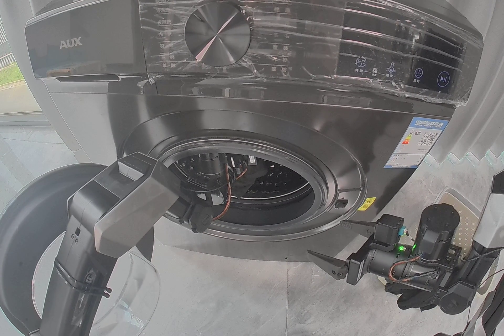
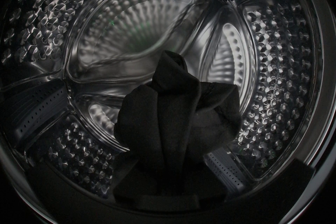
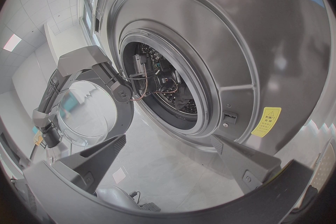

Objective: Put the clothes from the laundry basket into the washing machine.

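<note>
- The left gripper [image 3: 173, 83] is sitting inside the door opening [image 1: 344, 179] of the washing machine [image 1: 294, 106], well past the rim and within the drum [image 2: 280, 60]; its arm is passing through the left half of the opening
- The dark garment [image 2: 175, 119] is lying bunched directly ahead of that gripper, deeper in from the door opening; as far as I can judge, its long axis is running away from the gripper towards the back of the drum and ending in a folded peak
- The left gripper is clamping the garment
- The right gripper [image 1: 326, 236] is hanging outside the door opening, below it and to its right, jaws spread wide and holding nothing
- The door [image 1: 31, 227] is standing swung wide on the left side of the opening
- The left arm is the nearer one by far, so the coming move is likely resting on it: letting the garment drop, then backing straight out through the door opening without dragging cloth over the rim
</note>
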Motion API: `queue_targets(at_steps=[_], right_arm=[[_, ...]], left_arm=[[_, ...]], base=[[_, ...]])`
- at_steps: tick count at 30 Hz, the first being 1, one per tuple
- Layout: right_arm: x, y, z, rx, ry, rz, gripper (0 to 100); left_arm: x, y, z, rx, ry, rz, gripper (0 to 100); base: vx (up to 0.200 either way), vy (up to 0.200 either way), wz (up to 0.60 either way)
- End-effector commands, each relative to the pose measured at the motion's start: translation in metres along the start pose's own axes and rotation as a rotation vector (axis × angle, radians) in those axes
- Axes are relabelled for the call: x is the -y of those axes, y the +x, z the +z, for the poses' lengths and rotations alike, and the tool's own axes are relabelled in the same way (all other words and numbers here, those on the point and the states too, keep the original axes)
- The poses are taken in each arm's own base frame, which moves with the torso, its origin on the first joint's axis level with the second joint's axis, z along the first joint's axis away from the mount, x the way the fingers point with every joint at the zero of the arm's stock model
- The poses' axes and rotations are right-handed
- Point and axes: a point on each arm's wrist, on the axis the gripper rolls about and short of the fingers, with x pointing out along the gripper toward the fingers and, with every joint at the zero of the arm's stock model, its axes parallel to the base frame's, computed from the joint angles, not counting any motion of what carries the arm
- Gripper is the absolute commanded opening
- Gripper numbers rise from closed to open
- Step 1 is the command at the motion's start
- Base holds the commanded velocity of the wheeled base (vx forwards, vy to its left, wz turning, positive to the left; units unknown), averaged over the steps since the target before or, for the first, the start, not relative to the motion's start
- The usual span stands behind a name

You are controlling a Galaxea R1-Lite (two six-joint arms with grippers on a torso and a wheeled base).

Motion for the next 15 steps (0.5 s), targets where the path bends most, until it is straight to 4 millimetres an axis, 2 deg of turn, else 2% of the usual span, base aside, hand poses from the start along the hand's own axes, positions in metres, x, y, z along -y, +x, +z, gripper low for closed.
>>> queue_targets(at_steps=[1,11,12,15], right_arm=[[0.0001,0.0002,-0.0005,-0.002,0.000,0.000,100],[0.0001,0.0002,-0.0005,-0.002,0.000,0.000,100],[0.0001,0.0002,-0.0005,-0.002,0.000,0.000,100],[0.0001,0.0005,-0.0002,-0.001,0.000,0.000,100]], left_arm=[[-0.0029,0.0017,0.0021,0.000,0.002,0.008,0],[-0.0008,0.0008,0.0007,-0.007,0.003,0.004,0],[-0.0009,0.0009,0.0001,-0.007,0.003,0.004,100],[0.0014,0.0000,0.0004,-0.003,-0.006,-0.001,100]], base=[[0.000,0.000,0.00],[0.000,0.000,0.00],[0.000,0.000,0.00],[0.000,0.000,0.00]])
